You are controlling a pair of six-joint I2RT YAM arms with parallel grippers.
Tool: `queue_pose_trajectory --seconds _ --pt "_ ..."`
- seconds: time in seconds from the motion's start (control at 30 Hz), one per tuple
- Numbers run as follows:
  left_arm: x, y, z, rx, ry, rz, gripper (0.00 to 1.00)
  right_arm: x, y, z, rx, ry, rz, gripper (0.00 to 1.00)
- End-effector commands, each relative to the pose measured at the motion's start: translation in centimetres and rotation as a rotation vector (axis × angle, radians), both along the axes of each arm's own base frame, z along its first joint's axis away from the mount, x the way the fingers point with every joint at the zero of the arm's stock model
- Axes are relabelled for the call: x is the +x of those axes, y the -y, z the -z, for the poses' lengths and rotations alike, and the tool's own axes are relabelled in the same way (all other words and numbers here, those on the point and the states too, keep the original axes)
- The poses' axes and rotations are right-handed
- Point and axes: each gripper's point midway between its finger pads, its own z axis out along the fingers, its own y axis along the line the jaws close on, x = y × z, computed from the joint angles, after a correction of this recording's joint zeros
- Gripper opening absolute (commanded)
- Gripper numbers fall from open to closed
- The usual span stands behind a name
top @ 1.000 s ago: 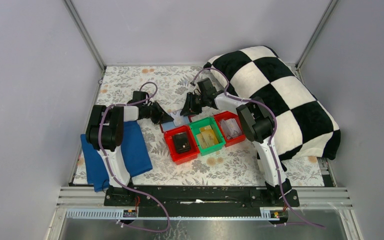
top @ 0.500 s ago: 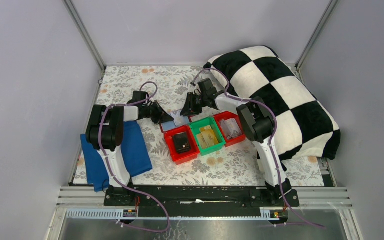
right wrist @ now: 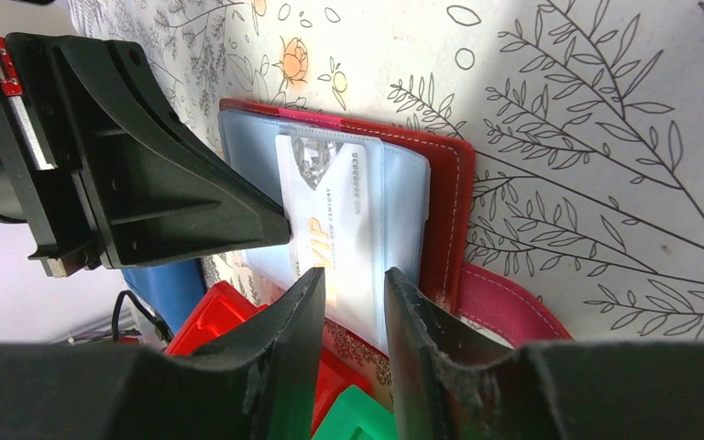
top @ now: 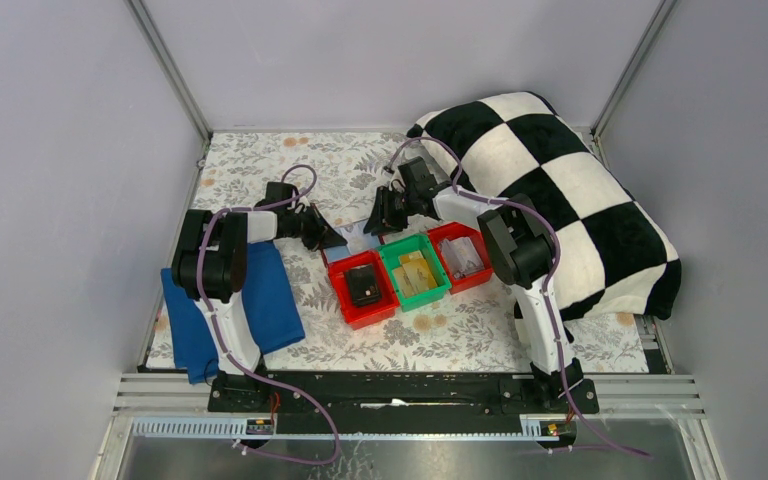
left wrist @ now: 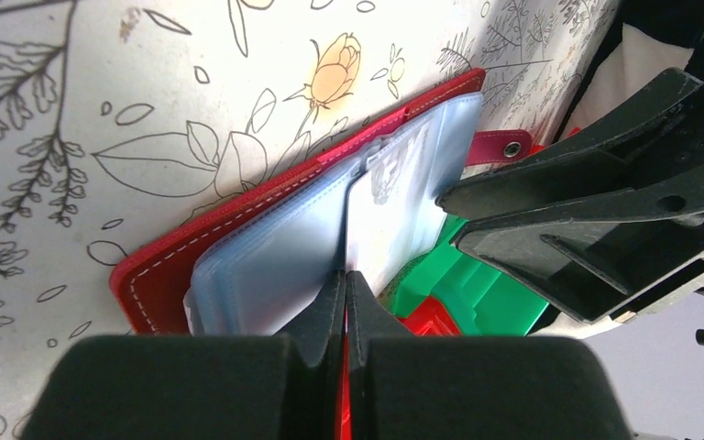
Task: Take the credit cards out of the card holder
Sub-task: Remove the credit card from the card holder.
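Card holder (left wrist: 170, 266): is lying open and flat on the floral counter (top: 260, 165), just behind the row of bins. Its pale blue pockets are facing up and its strap tab (right wrist: 504, 307) is sticking out on the right arm's side.
Credit card (right wrist: 330, 211): a whitish card with gold lettering is sitting inside a clear pocket of the holder, not yet drawn out. Whether more cards are lying beneath it cannot be told.
Left pincer (left wrist: 346, 275): is clenched with no gap, its tips pressing on the blue pocket page beside the card.
Right pincer (right wrist: 348, 284): is standing released with its fingers parted over the card's near edge. The card is showing in the gap, and neither finger is gripping it.
Both pincers: are facing each other across the holder, tips near but apart.
Bins: a red bin (top: 368, 318) is holding a black box (top: 363, 284), a green bin (top: 392, 272) is holding yellow-tan pieces (top: 415, 268), and a second red bin (top: 468, 284) is holding pale items (top: 460, 255).
Surroundings: a blue cloth (top: 270, 300) is lying by the left arm, and a checkered blanket (top: 560, 180) is covering the right side.
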Motion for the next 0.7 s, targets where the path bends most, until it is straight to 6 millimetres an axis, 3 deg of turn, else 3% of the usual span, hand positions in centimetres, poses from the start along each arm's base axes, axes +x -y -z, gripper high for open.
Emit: queue_pose_trajectory --seconds 0.0,0.27,0.5,0.67 --pt "0.4 -0.4 -1.3 0.007 0.051 0.012 0.00 0.3 0.1 -2.8 0.025 0.051 -0.010 0.38" --pt "0.6 -1.4 -2.0 0.021 0.056 0.016 0.00 -0.1 -0.7 -4.2 0.075 0.049 -0.014 0.39" --pt "0.7 -1.8 -2.5 0.021 0.063 0.038 0.00 -0.5 -2.6 -5.0 0.097 0.058 -0.040 0.39" --pt "0.8 -2.0 -3.0 0.012 0.072 0.068 0.00 -0.5 -3.8 -4.4 0.085 0.054 -0.052 0.39"
